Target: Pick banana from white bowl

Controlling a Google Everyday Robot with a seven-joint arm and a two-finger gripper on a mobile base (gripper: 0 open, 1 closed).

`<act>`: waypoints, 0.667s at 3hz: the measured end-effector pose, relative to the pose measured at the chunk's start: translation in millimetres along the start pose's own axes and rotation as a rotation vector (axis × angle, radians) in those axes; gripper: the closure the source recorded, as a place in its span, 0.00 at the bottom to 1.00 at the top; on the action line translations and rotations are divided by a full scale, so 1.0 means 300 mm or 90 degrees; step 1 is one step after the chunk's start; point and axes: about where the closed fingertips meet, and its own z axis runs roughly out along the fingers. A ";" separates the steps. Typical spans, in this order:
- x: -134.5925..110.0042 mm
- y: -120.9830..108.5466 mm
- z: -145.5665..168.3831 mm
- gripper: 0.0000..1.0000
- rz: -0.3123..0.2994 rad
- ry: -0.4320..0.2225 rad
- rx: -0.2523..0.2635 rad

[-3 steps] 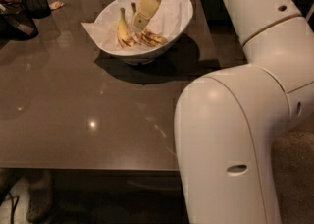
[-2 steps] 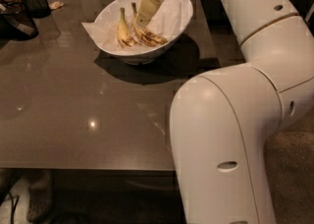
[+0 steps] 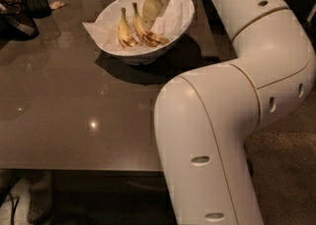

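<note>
Dark glossy tabletop (image 3: pixel 74 120) fills your view | near right, the white arm (image 3: pixel 222 135) bends up and away | far side: white bowl (image 3: pixel 163 51), paper-lined, holds the banana (image 3: pixel 147 36) beside a stubbier banana (image 3: pixel 123 31) | gripper (image 3: pixel 149 14) reaches down into the bowl at the banana's upper half, and you cannot tell whether its grip is closed

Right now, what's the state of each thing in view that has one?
Long, slim yellow banana with dark brown streaks: lying in the bowl, not lifted.
Short, stubby yellow banana: lying in the bowl beside the long one.
Large glossy white bowl: upright on the dark brown table, lined with crinkled white paper.
Gripper: inside the bowl, at the long banana.
Black mesh cup: upright, far table corner.
</note>
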 end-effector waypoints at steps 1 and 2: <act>0.039 -0.028 0.042 0.48 0.038 0.028 0.004; 0.063 -0.035 0.089 0.48 0.060 0.048 -0.005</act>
